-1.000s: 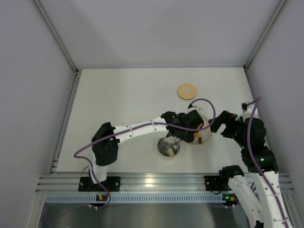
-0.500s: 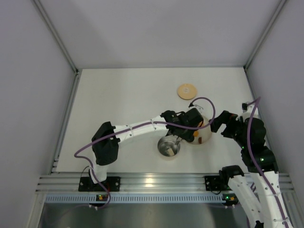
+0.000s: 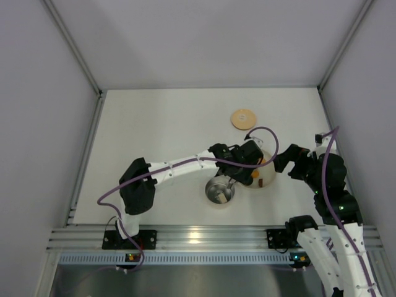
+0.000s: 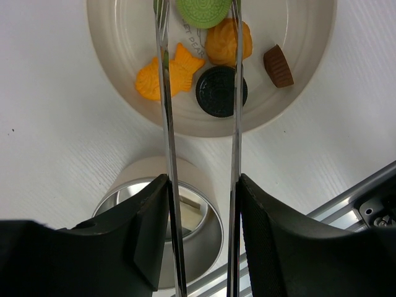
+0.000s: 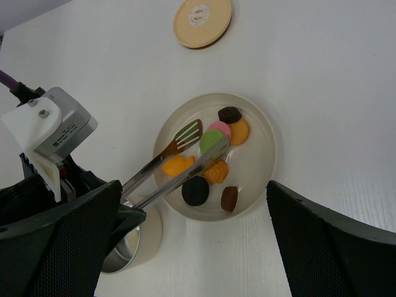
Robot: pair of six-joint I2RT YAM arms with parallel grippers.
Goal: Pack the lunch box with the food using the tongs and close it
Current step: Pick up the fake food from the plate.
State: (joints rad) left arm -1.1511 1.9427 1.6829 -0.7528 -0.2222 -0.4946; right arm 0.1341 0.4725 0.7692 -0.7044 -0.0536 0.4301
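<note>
My left gripper (image 4: 203, 179) is shut on the tongs (image 4: 236, 124), whose two arms run between its fingers out over the cream plate (image 4: 309, 80). The tongs' tips (image 5: 189, 133) stand either side of the green piece (image 5: 210, 141); I cannot tell whether they touch it. An orange fish-shaped bit (image 4: 162, 74), a black round piece (image 4: 213, 93) and a brown bit (image 4: 278, 65) also lie on the plate. The steel lunch box (image 4: 207, 241) stands open beside the plate, under my left wrist. Its wooden lid (image 5: 202, 21) lies flat farther back. My right gripper (image 5: 193, 184) hangs open above the plate.
The plate (image 3: 266, 176) sits between both arms near the table's front right, the lunch box (image 3: 219, 191) just left of it. The lid (image 3: 242, 118) lies alone behind them. An aluminium rail runs along the near edge; white walls close in the table.
The left wrist has edged slightly toward the far side over the plate. The right arm has not moved.
</note>
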